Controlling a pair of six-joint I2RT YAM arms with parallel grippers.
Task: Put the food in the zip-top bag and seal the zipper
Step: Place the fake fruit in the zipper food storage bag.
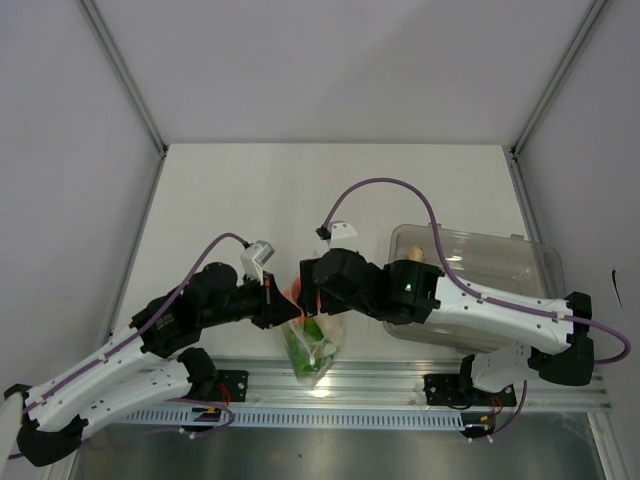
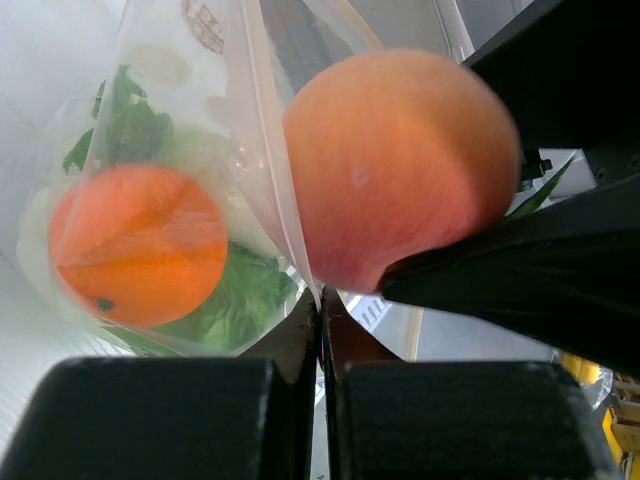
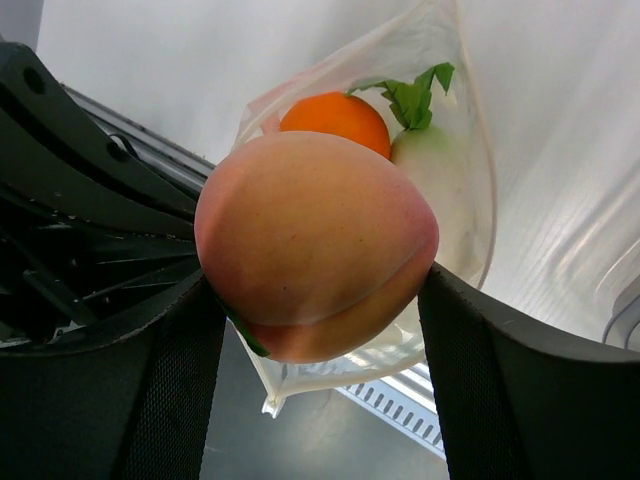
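The zip-top bag (image 1: pixel 312 350) hangs at the table's near edge between the two arms. My left gripper (image 2: pixel 322 310) is shut on the bag's mouth edge (image 2: pixel 265 150). Inside the bag lie the round orange (image 2: pixel 140 245), the green lettuce (image 2: pixel 240 290) and a pale egg-like piece (image 3: pixel 445 180). My right gripper (image 3: pixel 320 280) is shut on the reddish-orange fruit (image 3: pixel 315 245) and holds it right at the bag's mouth. The zipper strip (image 3: pixel 330 375) shows just below the fruit, its two sides apart. From above, both grippers (image 1: pixel 300 305) meet over the bag.
A rigid clear tray (image 1: pixel 500 270) stands at the right under the right arm, with a pale piece (image 1: pixel 413 250) in its left corner. A metal rail (image 1: pixel 400 380) runs along the near edge below the bag. Grey walls and frame posts enclose the table.
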